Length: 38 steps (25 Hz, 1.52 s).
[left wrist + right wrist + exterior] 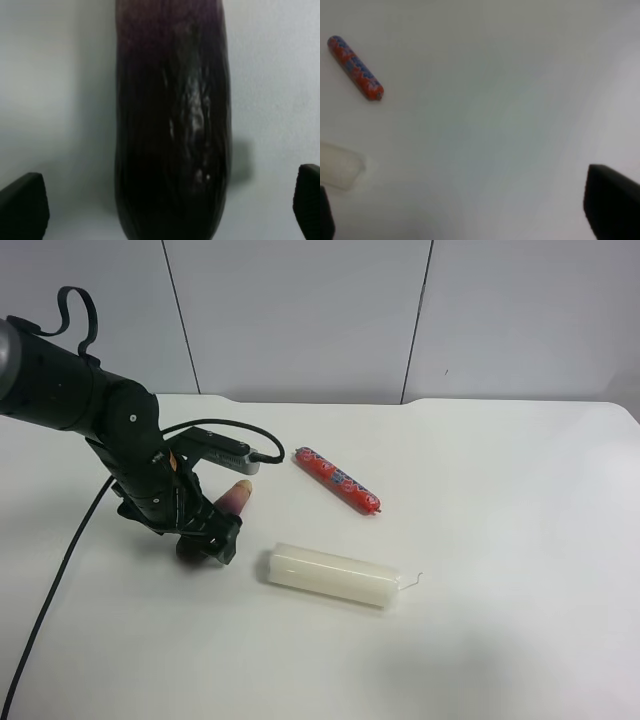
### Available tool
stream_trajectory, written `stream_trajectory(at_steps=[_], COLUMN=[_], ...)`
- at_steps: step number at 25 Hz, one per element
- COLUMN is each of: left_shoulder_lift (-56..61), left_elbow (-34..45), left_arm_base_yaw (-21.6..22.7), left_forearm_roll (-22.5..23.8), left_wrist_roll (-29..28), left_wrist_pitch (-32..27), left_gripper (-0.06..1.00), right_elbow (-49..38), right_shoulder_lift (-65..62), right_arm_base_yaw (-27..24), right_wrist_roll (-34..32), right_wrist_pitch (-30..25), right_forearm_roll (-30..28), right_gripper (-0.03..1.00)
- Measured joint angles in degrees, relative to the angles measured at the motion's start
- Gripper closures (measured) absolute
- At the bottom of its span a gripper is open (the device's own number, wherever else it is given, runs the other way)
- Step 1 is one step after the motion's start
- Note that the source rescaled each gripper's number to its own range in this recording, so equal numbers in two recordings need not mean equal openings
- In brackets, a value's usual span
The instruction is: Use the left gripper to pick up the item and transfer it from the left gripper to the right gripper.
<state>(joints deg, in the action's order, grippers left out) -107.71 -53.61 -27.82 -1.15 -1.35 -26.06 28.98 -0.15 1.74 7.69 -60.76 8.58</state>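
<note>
The pickup is not yet made. The eggplant lies on the table, its pale tip showing just past the left gripper. That gripper sits low over it, fingers spread wide on either side, seemingly not touching, though the close view is murky. The right gripper is open and empty. Closing, lifting and the handover all remain.

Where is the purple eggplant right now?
In the exterior high view the eggplant lies on the table at the left, between the open jaws of the left gripper, with the white candle nearest, toward the view's right.
</note>
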Motion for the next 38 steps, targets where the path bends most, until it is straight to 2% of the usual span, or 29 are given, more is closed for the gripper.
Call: stream_trajectory(at_steps=[4,6,8,14,15,26,31,35,38], left_shoulder_lift=[-1.87,-2.72,-3.0,-3.13,-3.13,-0.51,7.14,13.6,18.42], left_elbow=[-0.01,-0.01,-0.01,-0.01,-0.01,-0.01,-0.01,-0.01,-0.01], left_arm_base_yaw=[0.0,0.0,0.0,0.0,0.0,0.0,0.0,0.0,0.0], left_forearm_roll=[0.0,-0.02,-0.02,-0.13,-0.13,-0.19,-0.19,-0.37,-3.5], left_wrist_roll=[0.0,0.0,0.0,0.0,0.0,0.0,1.35,5.76,10.79], left_wrist_pitch=[0.29,0.29,0.29,0.33,0.33,-1.8,-7.44,-14.72,-18.03], left_gripper=[-0.06,-0.01,0.14,0.87,0.94,0.94,0.94,0.94,0.94], right_elbow=[0.0,0.0,0.0,0.0,0.0,0.0,0.0,0.0,0.0], right_shoulder_lift=[0.0,0.0,0.0,0.0,0.0,0.0,0.0,0.0,0.0], right_arm_base_yaw=[0.0,0.0,0.0,0.0,0.0,0.0,0.0,0.0,0.0], right_wrist_roll=[0.0,0.0,0.0,0.0,0.0,0.0,0.0,0.0,0.0], right_wrist_pitch=[0.0,0.0,0.0,0.0,0.0,0.0,0.0,0.0,0.0], right_forearm_roll=[0.0,0.0,0.0,0.0,0.0,0.0,0.0,0.0,0.0], right_gripper=[-0.03,-0.03,-0.03,-0.03,-0.03,-0.03,-0.03,-0.03,-0.03])
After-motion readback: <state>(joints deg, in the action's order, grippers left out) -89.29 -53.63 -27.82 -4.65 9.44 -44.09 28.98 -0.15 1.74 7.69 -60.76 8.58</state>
